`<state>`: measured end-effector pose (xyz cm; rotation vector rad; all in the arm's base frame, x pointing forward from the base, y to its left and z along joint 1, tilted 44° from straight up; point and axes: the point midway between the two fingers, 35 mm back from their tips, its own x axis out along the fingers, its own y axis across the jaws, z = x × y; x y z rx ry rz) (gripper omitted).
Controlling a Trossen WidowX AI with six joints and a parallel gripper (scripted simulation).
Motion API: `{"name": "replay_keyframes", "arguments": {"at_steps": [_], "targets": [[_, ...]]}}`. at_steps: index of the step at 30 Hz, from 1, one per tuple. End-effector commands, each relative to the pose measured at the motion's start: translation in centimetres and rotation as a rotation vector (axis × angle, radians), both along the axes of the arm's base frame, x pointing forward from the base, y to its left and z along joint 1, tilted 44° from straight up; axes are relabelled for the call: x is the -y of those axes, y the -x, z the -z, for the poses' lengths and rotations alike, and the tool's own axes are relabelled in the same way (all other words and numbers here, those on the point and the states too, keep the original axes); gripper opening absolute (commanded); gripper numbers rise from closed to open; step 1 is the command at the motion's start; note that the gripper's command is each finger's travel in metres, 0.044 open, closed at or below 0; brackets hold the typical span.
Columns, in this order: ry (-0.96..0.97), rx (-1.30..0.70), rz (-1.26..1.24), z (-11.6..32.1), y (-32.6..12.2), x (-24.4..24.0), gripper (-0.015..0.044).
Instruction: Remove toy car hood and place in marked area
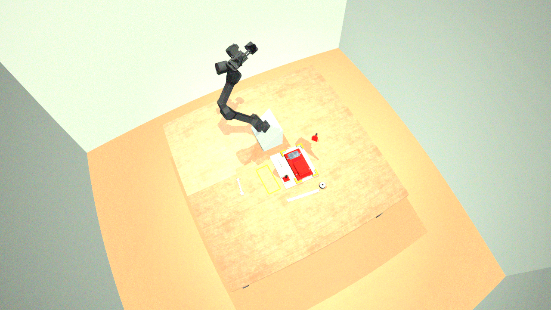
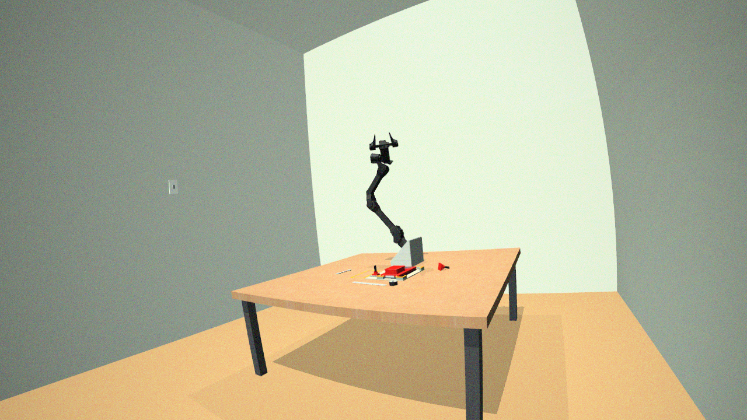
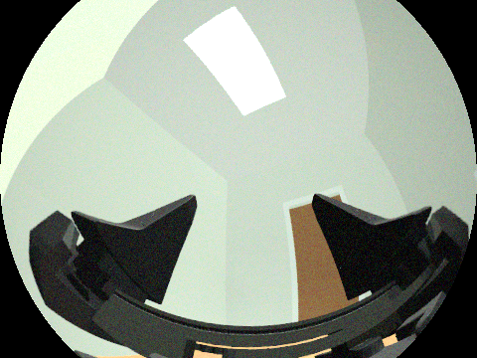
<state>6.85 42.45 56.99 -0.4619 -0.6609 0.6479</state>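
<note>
1. Red toy car [image 1: 297, 164], top view: it lies on a white base plate [image 1: 280, 162] with yellow corner marks, near the middle of the wooden desk [image 1: 346, 200]. Its hood [image 1: 301, 168] is on the car, the broad red panel below the grey windscreen part.
2. Top view, marked area [image 1: 267, 178]: a yellow-outlined rectangle just left of the base plate, nothing inside it. A small white rod [image 1: 239, 186] lies farther left; a long white strip [image 1: 303, 195] and a small grey wheel [image 1: 322, 185] lie below the plate. One small red piece [image 1: 286, 178] stands on the plate's lower left, another [image 1: 314, 137] lies apart to the upper right.
3. Top view, arm: it rises from a pale wedge-shaped mount [image 1: 268, 134] behind the car; the end effector [image 1: 242, 49] is high up, well apart from the car and the marked area.
4. Exterior view: the arm stands nearly upright over the desk [image 2: 443, 303], with the end effector [image 2: 383, 140] pointing upward, fingers spread wide. The toy car [image 2: 394, 270] sits low on the desk in front of the mount [image 2: 411, 252].
5. Wrist view: both dark fingers are far apart, only ceiling, walls and part of a brown door between them; the end effector [image 3: 254, 206] is open and grips nothing.
</note>
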Motion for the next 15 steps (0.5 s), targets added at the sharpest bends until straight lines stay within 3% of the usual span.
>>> {"name": "replay_keyframes", "arguments": {"at_steps": [1, 15], "targets": [[0.09, -0.061, 0.04, 4.0, -3.3, -2.4, 0.044], [0.288, -0.349, 0.178, 17.8, -15.4, -5.0, 0.044]]}}
